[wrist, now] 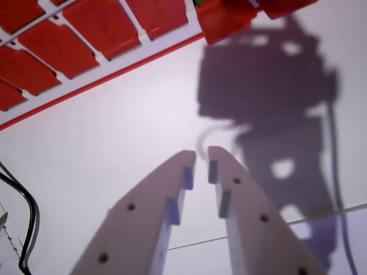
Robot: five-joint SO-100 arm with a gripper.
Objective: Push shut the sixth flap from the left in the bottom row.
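Note:
A white board with red flaps (pixel 86 34) crosses the top left of the wrist view, edged in red. Several flaps lie flat in rows. One red flap (pixel 226 23) at the top middle stands raised off the board, with a bit of green behind it. My gripper (pixel 202 157) points up from the bottom middle, well below the board and short of the raised flap. Its two pale fingers (pixel 172 189) stand nearly together with a narrow gap and nothing between them.
The white table (pixel 114 132) fills the middle. My arm's dark shadow (pixel 269 97) falls on the right. A black cable (pixel 26 217) loops at the lower left. A seam in the table (pixel 321 215) runs at the lower right.

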